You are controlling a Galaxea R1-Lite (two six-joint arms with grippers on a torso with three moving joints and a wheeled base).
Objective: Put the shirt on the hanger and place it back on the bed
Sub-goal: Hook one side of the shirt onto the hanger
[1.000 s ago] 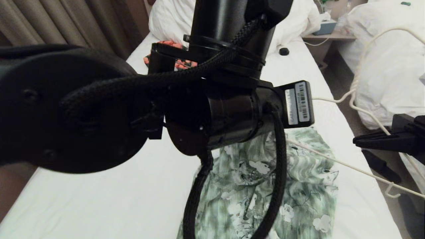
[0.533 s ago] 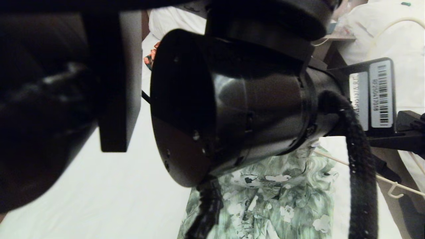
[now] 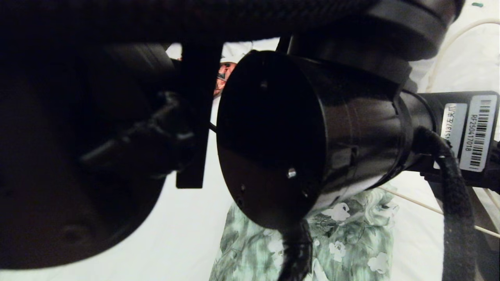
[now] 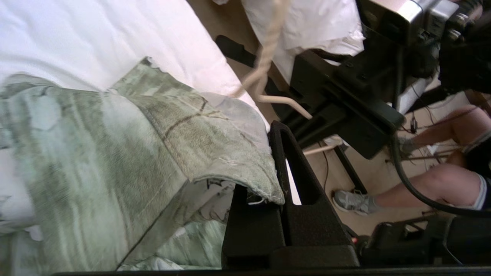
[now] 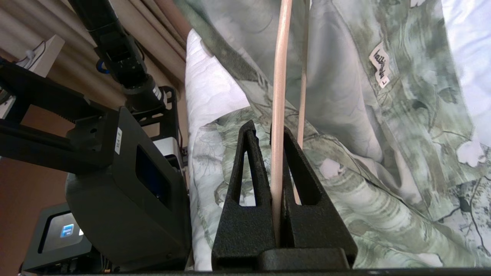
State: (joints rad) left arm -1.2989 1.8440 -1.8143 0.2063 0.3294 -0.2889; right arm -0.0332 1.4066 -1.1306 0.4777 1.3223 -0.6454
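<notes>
- The bed (image 3: 183,234) carries the shirt (image 3: 343,242) near its right edge. With part of the cloth lifted and the rest lying flat, a pull could drag the whole shirt off toward the floor.
- The left gripper (image 4: 282,184) has its jaws together on a hem of the shirt. That bite looks thin, so the cloth may slip free.
- The right gripper (image 5: 278,168) is clamped on a bar of the hanger (image 5: 280,96), which reaches into the shirt. The smooth rod could twist and miss the sleeve.
- The left arm fills the head view, so aiming is risky.
</notes>
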